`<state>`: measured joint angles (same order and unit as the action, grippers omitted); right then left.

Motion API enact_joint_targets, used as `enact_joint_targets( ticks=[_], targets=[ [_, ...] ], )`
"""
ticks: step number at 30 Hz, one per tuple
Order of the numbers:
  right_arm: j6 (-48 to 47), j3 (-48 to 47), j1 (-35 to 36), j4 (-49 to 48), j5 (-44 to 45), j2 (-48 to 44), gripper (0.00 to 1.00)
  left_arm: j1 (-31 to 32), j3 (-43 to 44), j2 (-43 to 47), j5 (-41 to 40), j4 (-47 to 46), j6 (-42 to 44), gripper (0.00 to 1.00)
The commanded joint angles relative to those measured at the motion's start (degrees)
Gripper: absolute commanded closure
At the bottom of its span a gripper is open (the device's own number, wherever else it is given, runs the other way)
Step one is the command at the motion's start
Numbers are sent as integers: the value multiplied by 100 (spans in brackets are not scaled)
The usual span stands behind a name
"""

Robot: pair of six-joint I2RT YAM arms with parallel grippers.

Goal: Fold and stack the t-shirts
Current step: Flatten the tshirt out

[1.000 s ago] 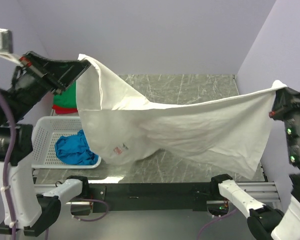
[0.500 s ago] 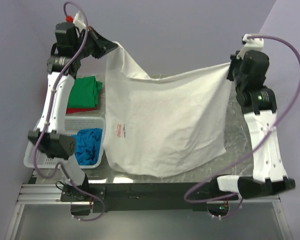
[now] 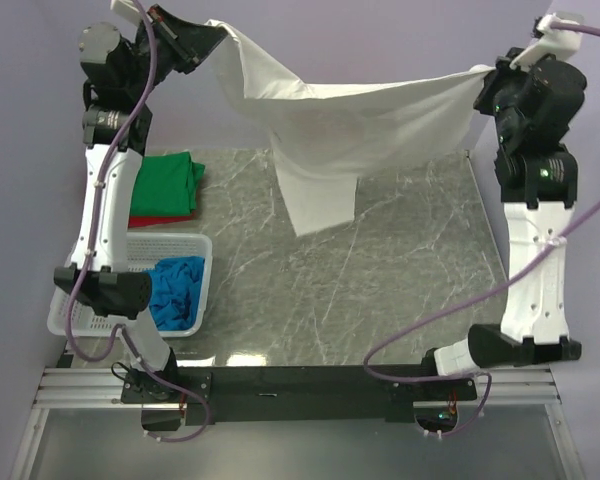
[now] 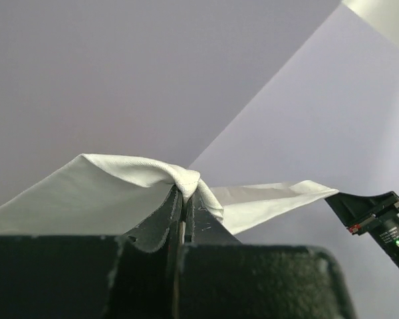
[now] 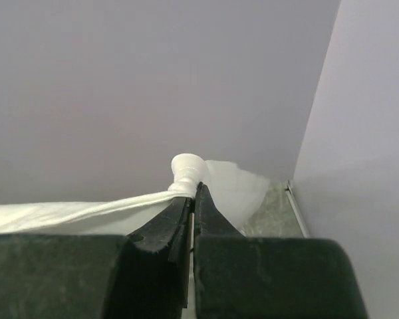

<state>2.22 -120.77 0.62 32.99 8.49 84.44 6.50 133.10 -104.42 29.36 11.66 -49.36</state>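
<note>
**Cloth aloft, folding of this shirt not yet begun**

Left tool (image 4: 185, 193): pressed together, pinching a bunched corner of the white t-shirt (image 4: 106, 179) into a small knuckle of fabric. Right tool (image 5: 194, 189): likewise pressed together, gripping the opposite corner, twisted there into a tight nub. From above, both held high over the far side of the counter (image 3: 380, 280) and well apart. White t-shirt slung between as a shallow hammock, one loose flap dangling from the middle, apparently clear of the marbled grey surface.

Judging by the layout, roughly half done. Apparently already folded: green t-shirt (image 3: 165, 183) lying flat on red t-shirt (image 3: 145, 221) at the far left, a neat two-layer stack. Left to do: lay out, fold and stack the white one, then the blue t-shirt (image 3: 175, 290), crumpled in the white lattice basket (image 3: 170, 243) at the near left.

Thin, matte, limp cloth throughout. Creases softly, sags under its own weight, probably shifts if set down unevenly. Stiff-looking perforated plastic for the basket. Hard, faintly glossy stone-look top for the counter.
</note>
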Motion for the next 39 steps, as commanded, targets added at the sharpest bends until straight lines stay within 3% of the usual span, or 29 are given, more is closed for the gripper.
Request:
enact_joint_targets(
  ticks=[1, 7, 11, 17, 21, 25, 28, 34, 39],
  targets=[
    [138, 385, -36, -355, -163, -805, 100, 0, -222, 870, 271, -806, 23, 99],
    [279, 1361, -19, -241, -137, -2246, 100, 413, -1399, 2214, 87, -191, 523, 99],
    [402, 1478, 105, 57, -120, -3203, 100, 887, -1927, 3093, -395, 503, 840, 100],
    [507, 644, 113, 848, -58, -3786, 100, 967, -2420, 4429, -862, 907, 499, 99],
    [648, -200, 113, 1402, -76, -3734, 100, 958, -2263, 5027, -1143, 961, 138, 99],
    [824, -877, 113, 1526, -85, -3619, 100, 958, -1727, 5055, -1345, 1013, -161, 99],
    [885, -695, 113, 1368, -14, -3628, 100, 958, -1331, 4940, -1390, 1005, -284, 99],
    [877, 324, 122, 1052, 442, -3611, 100, 949, -2410, 4739, -1065, 373, -390, 99],
    [789, 887, 113, 806, 574, -3514, 100, 958, -2876, 3966, -730, 679, -39, 99]
  ],
)
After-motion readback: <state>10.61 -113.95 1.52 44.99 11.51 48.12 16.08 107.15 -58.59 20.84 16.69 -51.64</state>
